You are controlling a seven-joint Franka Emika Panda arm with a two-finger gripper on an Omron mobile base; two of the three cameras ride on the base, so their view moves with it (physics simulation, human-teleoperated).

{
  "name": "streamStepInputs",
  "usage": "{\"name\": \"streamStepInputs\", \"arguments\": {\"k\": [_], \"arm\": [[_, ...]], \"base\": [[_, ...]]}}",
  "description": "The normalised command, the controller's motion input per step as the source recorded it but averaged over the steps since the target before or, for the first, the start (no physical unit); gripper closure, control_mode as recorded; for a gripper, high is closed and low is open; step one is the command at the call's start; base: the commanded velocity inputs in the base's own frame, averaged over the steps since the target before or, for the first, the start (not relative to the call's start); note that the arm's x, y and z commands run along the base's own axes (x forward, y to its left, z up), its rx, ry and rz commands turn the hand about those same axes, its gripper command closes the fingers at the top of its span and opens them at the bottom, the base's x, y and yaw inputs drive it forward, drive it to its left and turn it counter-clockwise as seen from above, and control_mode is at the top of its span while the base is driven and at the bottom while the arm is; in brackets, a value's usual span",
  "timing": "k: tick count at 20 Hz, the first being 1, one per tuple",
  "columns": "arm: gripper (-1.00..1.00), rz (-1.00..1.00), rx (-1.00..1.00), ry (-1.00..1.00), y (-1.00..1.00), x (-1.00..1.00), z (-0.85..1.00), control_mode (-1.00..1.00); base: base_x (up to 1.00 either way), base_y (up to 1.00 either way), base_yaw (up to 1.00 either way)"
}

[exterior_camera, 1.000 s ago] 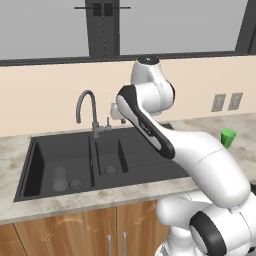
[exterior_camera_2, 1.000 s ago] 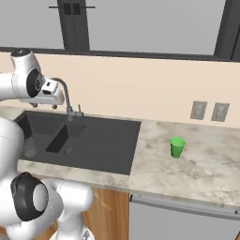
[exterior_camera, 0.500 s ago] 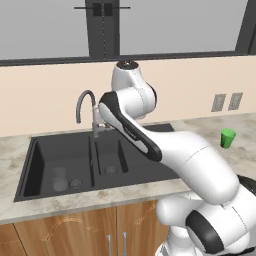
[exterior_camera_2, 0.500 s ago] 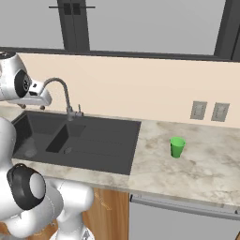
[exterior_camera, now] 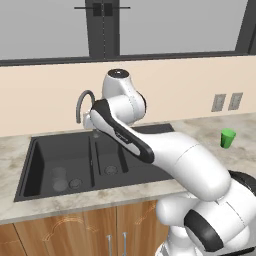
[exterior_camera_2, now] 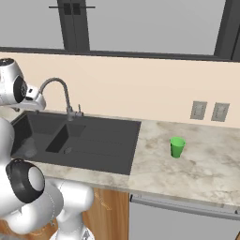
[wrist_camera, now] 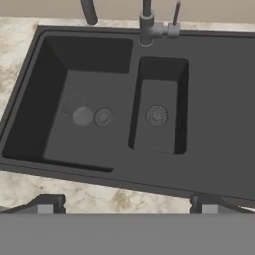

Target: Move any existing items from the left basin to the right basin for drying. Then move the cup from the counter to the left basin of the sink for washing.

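Wide dark charcoal left basin point(wrist_camera: 55, 94) holding faint see-through greyish glass point(wrist_camera: 77, 110) beside round drain point(wrist_camera: 103, 117), narrow right basin point(wrist_camera: 158, 79) bare, two-finger gripper point(wrist_camera: 127, 203) jaws spread wide, grasping nothing

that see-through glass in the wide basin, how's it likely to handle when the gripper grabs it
The glass looks rigid and smooth, so it is probably slippery between the fingers. It stands upright beside the drain of the left basin; a sideways nudge might tip it, and as a cylinder it could then roll. Probably light, possibly fragile.
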Motion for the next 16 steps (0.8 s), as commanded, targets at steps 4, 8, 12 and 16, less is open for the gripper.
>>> {"name": "streamStepInputs", "arguments": {"k": [4,8,12,16], "arm": [[-1.0,0.02,0.04,0.0,0.29,0.03,-0.14,-1.0],[-1.0,0.0,0.0,0.0,0.2,0.06,-0.1,-1.0],[-1.0,0.0,0.0,0.02,0.23,0.03,-0.17,-1.0],[-1.0,0.01,0.02,0.03,0.21,0.0,-0.19,-1.0]], "base": [[0.0,0.0,0.0],[0.0,0.0,0.0],[0.0,0.0,0.0],[0.0,0.0,0.0]]}}
